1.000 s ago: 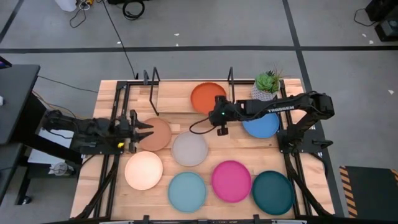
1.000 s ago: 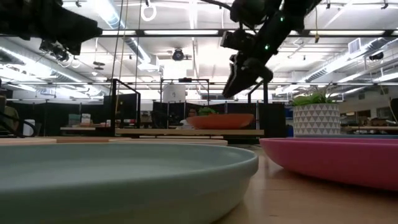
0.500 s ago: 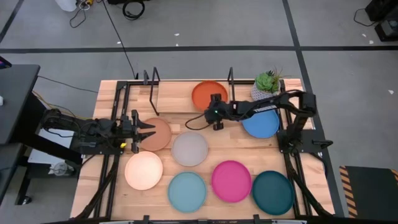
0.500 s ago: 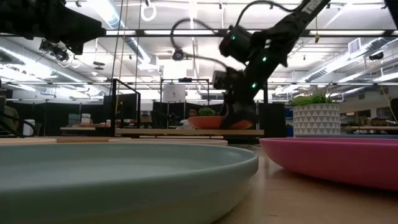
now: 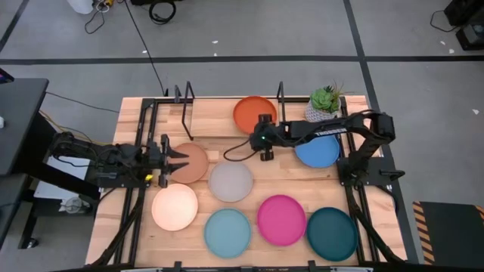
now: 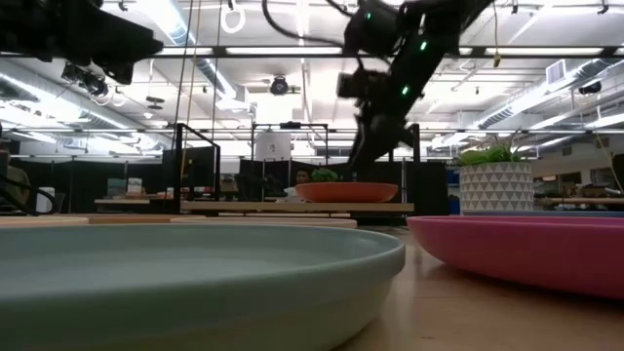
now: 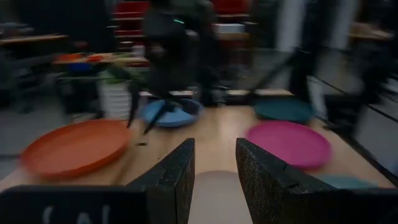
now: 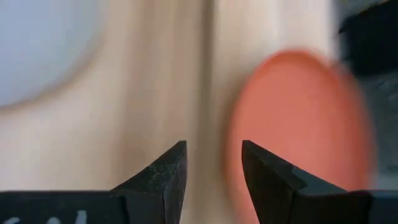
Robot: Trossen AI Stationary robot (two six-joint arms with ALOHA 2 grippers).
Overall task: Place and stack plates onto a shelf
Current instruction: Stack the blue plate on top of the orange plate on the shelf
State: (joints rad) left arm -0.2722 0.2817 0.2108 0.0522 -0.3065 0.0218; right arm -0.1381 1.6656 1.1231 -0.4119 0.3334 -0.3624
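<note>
**Orange plate on the shelf, right jaws empty above it**

From above, the orange plate [image 5: 253,116] lies on the light-wood shelf [image 5: 215,121] at the far side of the bench [image 5: 302,177], between the black loop uprights and toward the right-hand one. The right gripper [image 5: 264,137] sits just at the plate's near edge, its arm stretched in from the right over the blue plate [image 5: 318,151]. The low view adds what the overhead cannot: the orange plate [image 6: 347,191] rests flat on the shelf board [image 6: 244,206], and the right gripper [image 6: 363,151] hangs above it, clear of its rim. The right wrist view shows the jaws apart with nothing between them, bare wood and the orange plate [image 8: 298,130] below, and the grey plate [image 8: 43,43] off to one side.

The left gripper [image 5: 175,160] waits over the tan plate [image 5: 190,163] at the bench's left. Its wrist view shows its fingers [image 7: 177,180] parted by a narrow gap, holding nothing, with the grey plate [image 7: 214,196] seen between them and the magenta plate [image 7: 289,142] and dark teal plate [image 7: 283,111] beyond.

The overhead also shows the peach plate [image 5: 175,207], light blue plate [image 5: 227,232], magenta and dark teal plates along the near edge, the grey plate [image 5: 231,180] in the middle, and a potted plant [image 5: 325,102] at the far right beside the shelf.
</note>
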